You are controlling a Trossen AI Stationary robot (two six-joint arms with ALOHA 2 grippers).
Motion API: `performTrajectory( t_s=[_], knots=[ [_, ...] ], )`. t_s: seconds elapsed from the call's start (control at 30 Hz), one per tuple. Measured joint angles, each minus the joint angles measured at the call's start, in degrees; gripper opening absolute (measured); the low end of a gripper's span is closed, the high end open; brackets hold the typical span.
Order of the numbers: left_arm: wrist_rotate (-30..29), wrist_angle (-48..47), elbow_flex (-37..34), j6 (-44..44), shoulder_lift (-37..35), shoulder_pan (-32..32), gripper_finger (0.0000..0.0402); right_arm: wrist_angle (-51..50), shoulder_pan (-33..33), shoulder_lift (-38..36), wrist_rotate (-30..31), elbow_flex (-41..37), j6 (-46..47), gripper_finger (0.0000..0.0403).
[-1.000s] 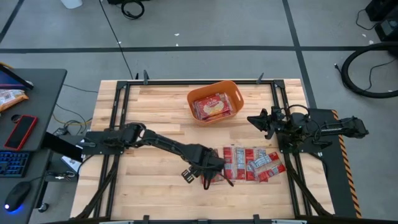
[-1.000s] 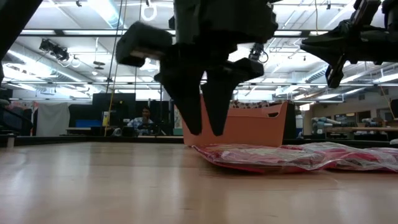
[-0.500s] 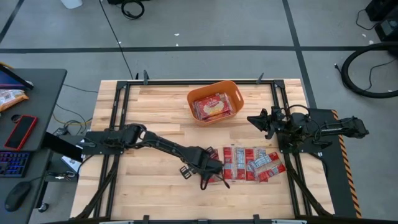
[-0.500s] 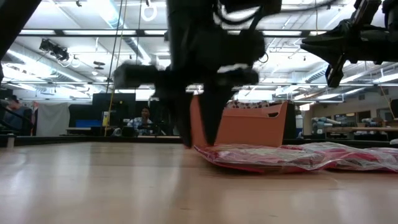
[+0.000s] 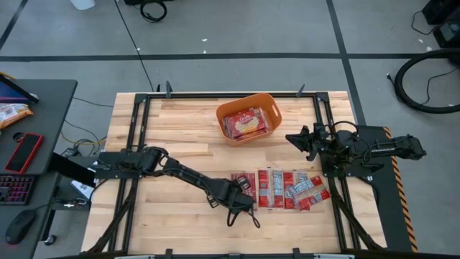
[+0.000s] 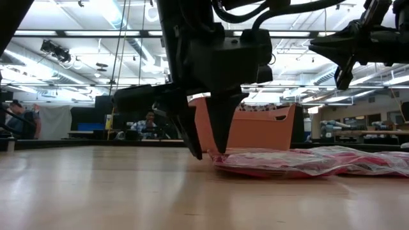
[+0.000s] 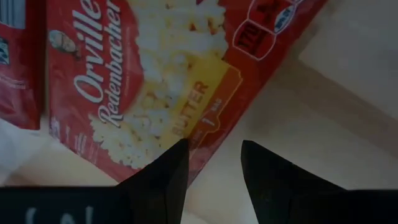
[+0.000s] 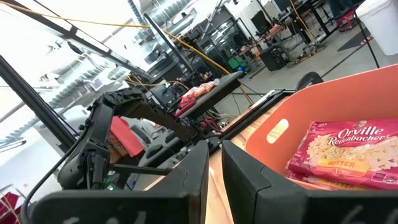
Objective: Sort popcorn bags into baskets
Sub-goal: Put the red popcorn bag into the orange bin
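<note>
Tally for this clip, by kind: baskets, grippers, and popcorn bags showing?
Basket: 1
Grippers: 2, the left gripper and the right gripper
Popcorn bags: about 8; at least 2 show in the basket, about 6 overlap in a row on the table
Total: about 11

Robotics lab, open-plan hall: exposed ceiling ducts point(image 6: 96, 38), strip lights, wooden bench point(image 5: 180, 122), desk with keyboard point(image 5: 16, 188), floor cables point(image 5: 424, 79).

Both arms are built from dark, near-black segmented links. The left gripper point(image 5: 243, 210) carries two tapered, matte black fingers point(image 7: 163, 180) with flat inner faces. The right gripper point(image 5: 296, 139) has a blocky black housing, apparently with looped black cabling behind it.
</note>
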Motion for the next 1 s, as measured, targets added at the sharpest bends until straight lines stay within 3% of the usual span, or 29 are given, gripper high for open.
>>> performTrajectory(
  t_s=[0.57, 0.73, 1.0],
  knots=[
    [-1.9, 3.6, 0.1, 0.9, 1.4, 0.0, 0.0145, 0.0, 0.0, 0.0, 0.0, 0.0, 0.0, 0.0052],
    [-2.2, 3.2, 0.2, 0.4, 2.0, -0.2, 0.0106, 0.0, 0.0, 0.0, 0.0, 0.0, 0.0, 0.0052],
    [-0.7, 1.6, 0.9, -3.2, 1.6, 0.2, 0.0008, 0.0, 0.0, 0.0, 0.1, 0.0, 0.0, 0.0052]
  ],
)
